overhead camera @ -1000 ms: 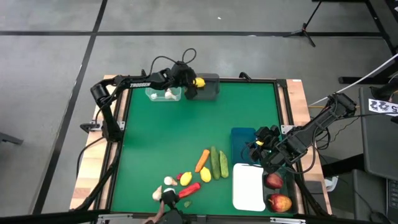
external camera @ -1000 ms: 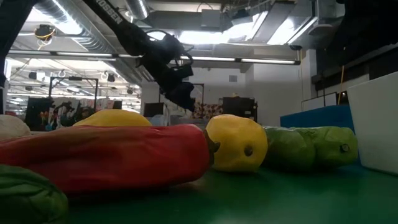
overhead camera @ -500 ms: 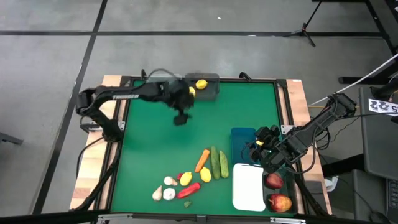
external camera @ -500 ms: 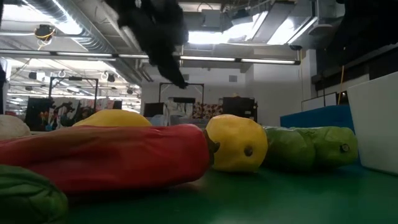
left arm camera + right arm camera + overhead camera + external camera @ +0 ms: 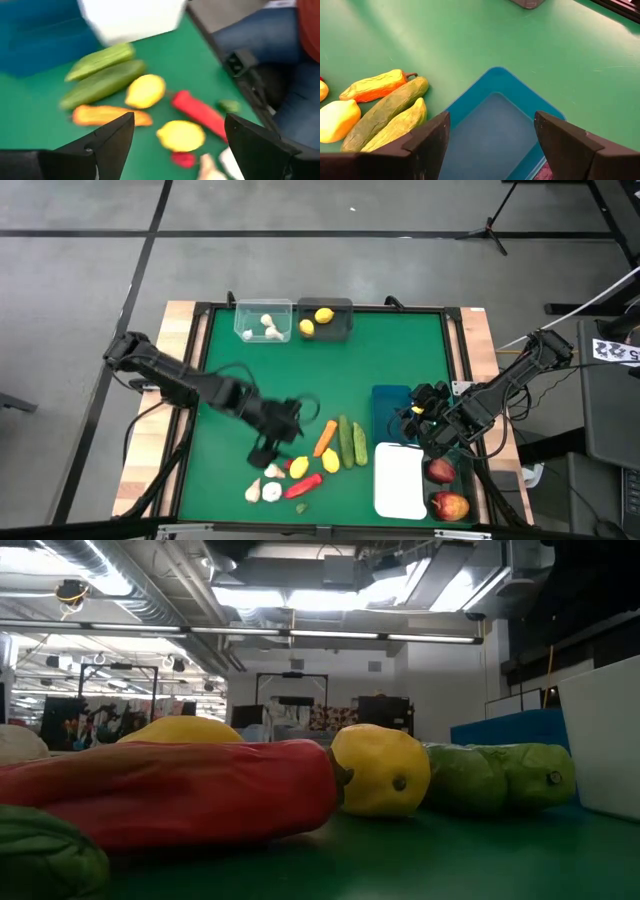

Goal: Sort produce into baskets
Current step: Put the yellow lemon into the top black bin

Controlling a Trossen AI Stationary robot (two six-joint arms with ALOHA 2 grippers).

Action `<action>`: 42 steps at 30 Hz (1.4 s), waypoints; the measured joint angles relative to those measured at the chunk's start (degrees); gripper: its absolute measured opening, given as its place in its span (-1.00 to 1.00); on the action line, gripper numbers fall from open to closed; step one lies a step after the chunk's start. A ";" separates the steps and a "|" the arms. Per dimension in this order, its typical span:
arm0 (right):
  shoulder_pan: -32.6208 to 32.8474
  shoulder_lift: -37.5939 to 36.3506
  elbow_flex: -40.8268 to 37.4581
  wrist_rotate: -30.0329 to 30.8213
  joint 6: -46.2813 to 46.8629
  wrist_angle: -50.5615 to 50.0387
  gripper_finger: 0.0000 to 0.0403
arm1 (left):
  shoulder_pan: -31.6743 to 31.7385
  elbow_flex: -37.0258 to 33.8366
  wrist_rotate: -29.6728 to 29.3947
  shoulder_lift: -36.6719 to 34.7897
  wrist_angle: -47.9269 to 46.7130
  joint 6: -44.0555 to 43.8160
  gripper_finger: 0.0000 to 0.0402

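Observation:
The loose produce lies near the table's front edge: an orange carrot (image 5: 325,438), two green cucumbers (image 5: 352,444), two lemons (image 5: 145,90) (image 5: 181,135), a red pepper (image 5: 305,485) and white garlic bulbs (image 5: 262,491). My left gripper (image 5: 268,453) hangs open just left of this pile, above the table, with nothing between its fingers (image 5: 179,120). My right gripper (image 5: 412,420) waits open over the blue basket (image 5: 495,130), holding nothing. At the far edge, the clear basket (image 5: 263,320) holds garlic and the dark grey basket (image 5: 328,318) holds two lemons.
A white basket (image 5: 400,480) stands at the front right, below the blue one. Two red apples (image 5: 447,490) lie in a dark basket beside it. A small green piece (image 5: 302,506) lies at the front edge. Bare green mat spans the table's middle.
My left gripper has swung from the dark grey basket at the far edge across the mat toward the near edge, and now hangs beside the produce pile, still open. A lemon stays behind in the dark grey basket. A person's hand at the near edge has withdrawn.

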 joint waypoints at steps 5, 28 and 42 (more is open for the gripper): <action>0.00 -0.01 0.00 0.02 -0.02 0.00 0.44 | -6.70 0.00 -7.86 1.70 4.57 0.33 0.51; 0.00 -0.01 0.00 1.44 -0.03 0.28 0.44 | -3.44 -0.02 -6.69 14.66 8.22 -21.98 0.51; -0.01 0.01 0.00 4.34 -0.07 0.43 0.44 | -10.34 0.02 -31.87 16.00 0.30 -56.55 0.51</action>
